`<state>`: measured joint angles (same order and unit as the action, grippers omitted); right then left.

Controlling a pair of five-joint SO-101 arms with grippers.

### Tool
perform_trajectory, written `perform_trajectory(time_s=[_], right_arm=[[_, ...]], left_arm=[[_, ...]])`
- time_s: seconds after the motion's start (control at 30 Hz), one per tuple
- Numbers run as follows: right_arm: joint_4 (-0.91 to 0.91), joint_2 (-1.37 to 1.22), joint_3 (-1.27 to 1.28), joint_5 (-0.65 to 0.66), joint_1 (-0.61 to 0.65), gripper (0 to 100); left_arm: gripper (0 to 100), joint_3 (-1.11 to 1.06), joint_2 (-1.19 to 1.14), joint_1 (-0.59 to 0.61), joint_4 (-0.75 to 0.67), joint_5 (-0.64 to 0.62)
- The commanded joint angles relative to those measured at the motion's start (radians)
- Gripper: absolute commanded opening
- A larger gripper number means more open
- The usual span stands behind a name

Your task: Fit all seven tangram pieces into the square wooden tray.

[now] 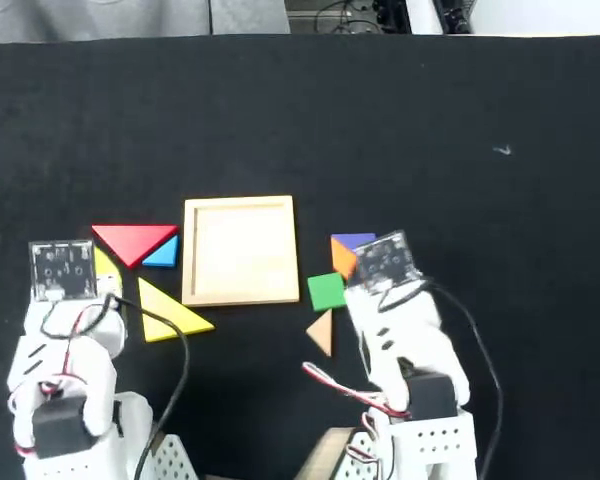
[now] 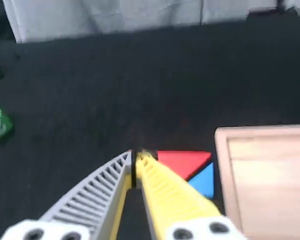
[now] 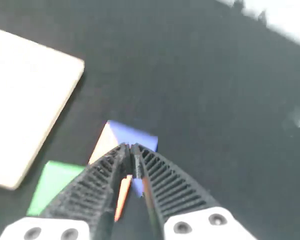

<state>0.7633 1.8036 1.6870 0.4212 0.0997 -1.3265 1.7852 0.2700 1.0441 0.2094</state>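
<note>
The left arm (image 1: 65,355) and the right arm (image 1: 410,340) have white plastic shells over black motor blocks, a square dark circuit board at each wrist, and thin red, white and black cables running to white perforated bases. The left arm's jaws are ribbed, one pale grey and one yellow; the right arm's are ribbed black, both on white mounts with dark screw holes.

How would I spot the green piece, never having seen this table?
Find the square wooden tray mid-table. Just beside its near right corner lies the green square. It is the only green piece, flanked by an orange parallelogram and a tan triangle.
</note>
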Motion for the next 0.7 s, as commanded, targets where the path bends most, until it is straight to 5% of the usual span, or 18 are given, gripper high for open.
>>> perform_trajectory(time_s=[0.0,0.27,0.67], right_arm=[[-0.112,0.090,-0.010,0.048,0.020,1.5],[-0.110,0.084,-0.002,-0.035,0.180,1.5],[-0.068,0.076,-0.002,-0.080,0.083,1.5]], left_arm=[[12,0.163,-0.164,-0.028,-0.003,-0.018],[16,0.452,-0.649,-0.028,-0.058,-0.063],[16,0.923,-1.433,-0.024,0.026,-0.069]])
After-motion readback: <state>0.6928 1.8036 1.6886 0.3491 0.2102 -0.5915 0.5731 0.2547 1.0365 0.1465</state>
